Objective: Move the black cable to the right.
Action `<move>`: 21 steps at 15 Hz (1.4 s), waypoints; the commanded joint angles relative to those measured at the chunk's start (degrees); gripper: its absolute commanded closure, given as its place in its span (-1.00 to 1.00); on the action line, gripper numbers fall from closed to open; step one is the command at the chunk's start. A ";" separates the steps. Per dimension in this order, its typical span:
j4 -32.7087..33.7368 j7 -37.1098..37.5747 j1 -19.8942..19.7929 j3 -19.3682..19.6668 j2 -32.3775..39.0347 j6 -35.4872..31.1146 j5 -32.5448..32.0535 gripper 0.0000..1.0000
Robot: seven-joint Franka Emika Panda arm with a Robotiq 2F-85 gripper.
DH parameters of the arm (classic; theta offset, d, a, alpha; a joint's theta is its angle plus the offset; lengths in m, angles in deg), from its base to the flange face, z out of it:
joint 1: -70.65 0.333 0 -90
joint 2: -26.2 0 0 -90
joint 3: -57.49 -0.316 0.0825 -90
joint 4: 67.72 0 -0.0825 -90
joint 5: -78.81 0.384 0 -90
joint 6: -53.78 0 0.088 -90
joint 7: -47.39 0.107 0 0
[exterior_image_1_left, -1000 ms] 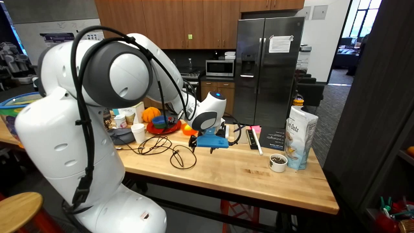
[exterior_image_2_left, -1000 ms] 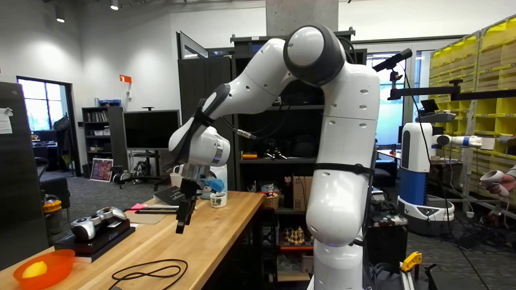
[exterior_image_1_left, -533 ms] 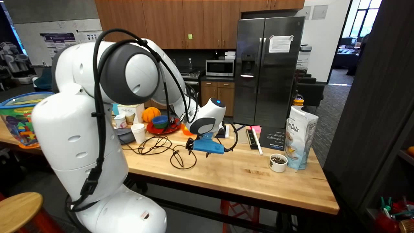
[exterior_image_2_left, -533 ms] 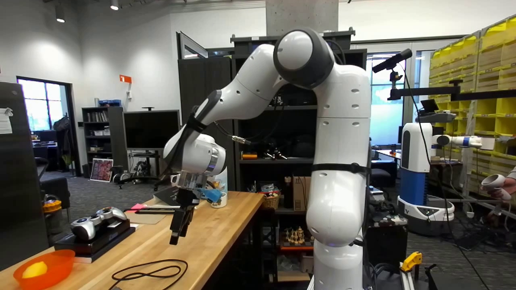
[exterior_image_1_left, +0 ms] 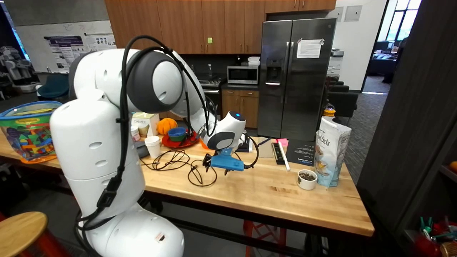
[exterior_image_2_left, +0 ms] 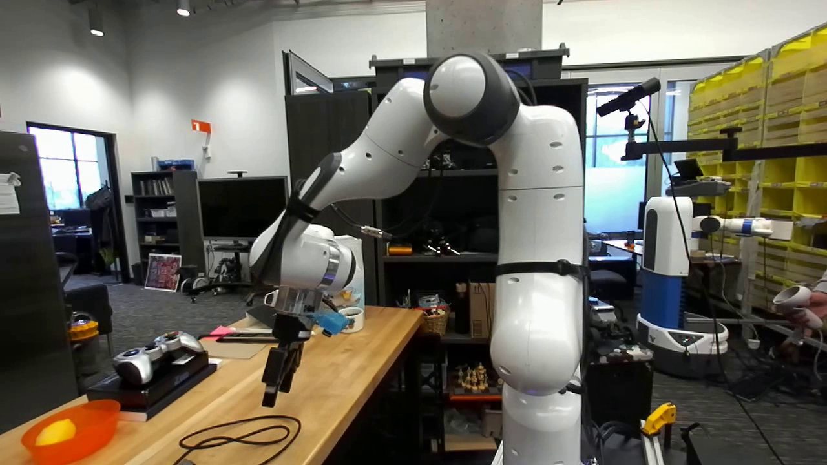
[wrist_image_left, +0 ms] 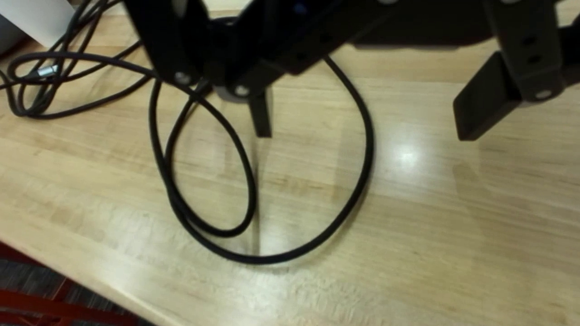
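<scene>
Spread wide and holding nothing, the hand [wrist_image_left: 367,129] hangs above the worktop [wrist_image_left: 430,253], the black cable [wrist_image_left: 252,190] looping below and to its left. In an exterior view, paper cups [exterior_image_1_left: 153,148] and a box [exterior_image_1_left: 144,125] lettered "CHEMEX" stand left too; well right, a white bowl [exterior_image_1_left: 306,183] beside an "Oats" bag [exterior_image_1_left: 330,153].

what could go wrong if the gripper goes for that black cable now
The black cable lies in loops that cross each other, so the open gripper might catch one strand and tighten the rest. It is thin and lies low on the table, so a grasp could miss it or scrape the table. Some loops lie close to the white cup, so a tug might tip it.
</scene>
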 commanded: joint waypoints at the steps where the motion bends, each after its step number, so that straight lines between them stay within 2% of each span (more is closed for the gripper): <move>1: 2.07 0.22 -0.17 -1.28 2.32 -0.44 2.72 -1.00; 9: 3.56 0.54 -0.14 -4.09 6.02 -2.91 3.33 -1.00; 21: 1.38 3.26 1.09 -8.90 6.18 -8.40 4.99 -1.00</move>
